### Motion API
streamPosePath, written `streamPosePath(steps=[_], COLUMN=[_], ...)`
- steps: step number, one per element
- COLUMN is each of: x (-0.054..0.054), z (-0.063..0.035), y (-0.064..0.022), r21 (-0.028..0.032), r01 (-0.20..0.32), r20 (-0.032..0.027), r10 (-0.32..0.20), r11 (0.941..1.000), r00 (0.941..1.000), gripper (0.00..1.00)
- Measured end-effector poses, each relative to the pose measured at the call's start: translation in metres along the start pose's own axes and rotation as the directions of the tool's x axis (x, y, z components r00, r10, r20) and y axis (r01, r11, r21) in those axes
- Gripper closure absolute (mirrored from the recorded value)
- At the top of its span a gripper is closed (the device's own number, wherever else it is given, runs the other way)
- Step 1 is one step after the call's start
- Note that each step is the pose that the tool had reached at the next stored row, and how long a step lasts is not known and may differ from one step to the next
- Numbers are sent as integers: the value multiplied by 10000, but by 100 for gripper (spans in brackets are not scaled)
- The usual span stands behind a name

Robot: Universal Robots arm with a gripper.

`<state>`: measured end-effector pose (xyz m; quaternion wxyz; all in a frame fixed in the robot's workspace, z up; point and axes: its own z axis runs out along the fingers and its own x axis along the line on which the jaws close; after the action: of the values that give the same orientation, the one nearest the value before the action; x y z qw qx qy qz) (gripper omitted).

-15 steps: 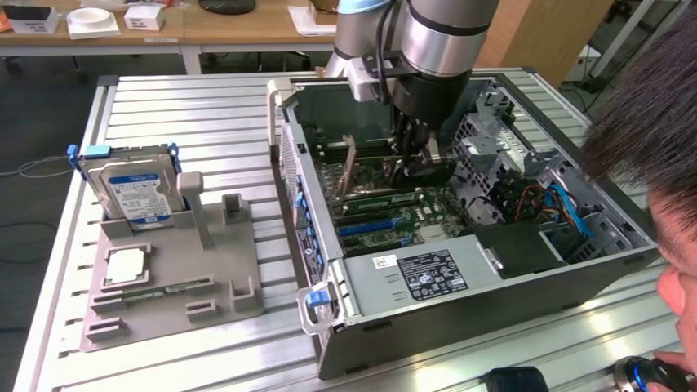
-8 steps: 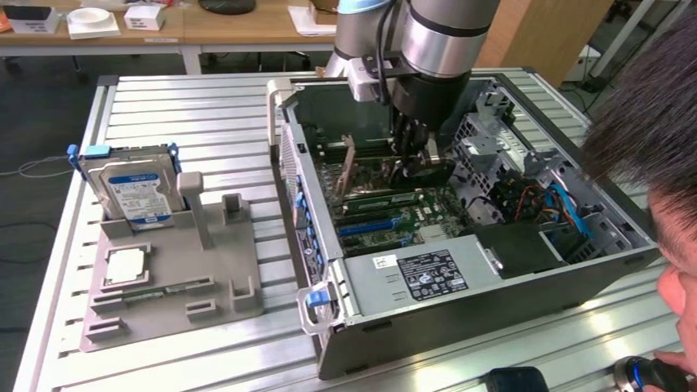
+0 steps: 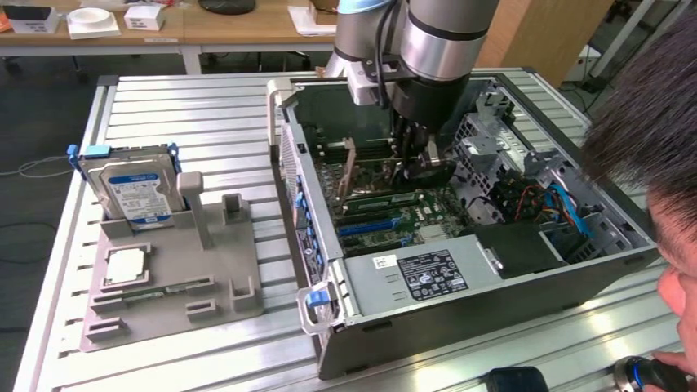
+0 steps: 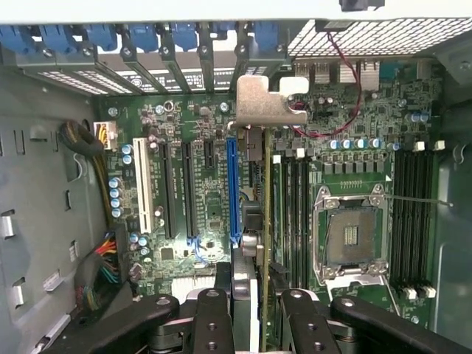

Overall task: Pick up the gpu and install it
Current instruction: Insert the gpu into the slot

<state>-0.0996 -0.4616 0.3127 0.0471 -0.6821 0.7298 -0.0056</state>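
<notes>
The pick-up part of the job looks done. The black multi-link gripper is closed on the gpu, a thin dark expansion card with a bent silver metal bracket at one end. In the wrist view the card stands on edge between the fingers. The arm reaches down into the open grey metal tower case and holds the card over the green motherboard. The card runs lengthwise just beside the long blue expansion slot, and its bracket points toward the row of blue-clipped rear slot covers. Installation does not look finished: the bracket seems to stand above the board rather than sit in the rear opening. Whether the card's lower edge has reached the slot cannot be told. In the exterior view the gripper sits low inside the case.
</notes>
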Motion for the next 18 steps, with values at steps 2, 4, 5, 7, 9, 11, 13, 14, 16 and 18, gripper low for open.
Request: streamPosePath(steps=[2, 4, 5, 7, 9, 11, 13, 14, 16, 18], x=[1, 2, 2, 4, 5, 6, 7, 8, 10, 12], z=[11, 27, 35, 50, 65, 77, 90, 97, 112, 128], y=[1, 3, 3, 5, 9, 15, 24, 30, 44, 65], r21=[1, 1, 2, 2, 3, 3, 4, 4, 5, 5], r01=[0, 0, 0, 1, 1, 1, 3, 3, 4, 6], r20=[-5, -10, -13, -22, -36, -50, -60, -66, -75, -86], r10=[0, 0, 0, -1, -1, -1, -3, -3, -4, -6], r11=[10000, 10000, 10000, 10000, 10000, 10000, 10000, 10000, 10000, 10000], r00=[10000, 10000, 10000, 10000, 10000, 10000, 10000, 10000, 10000, 10000], gripper=[70, 70, 70, 70, 70, 70, 70, 70, 70, 70])
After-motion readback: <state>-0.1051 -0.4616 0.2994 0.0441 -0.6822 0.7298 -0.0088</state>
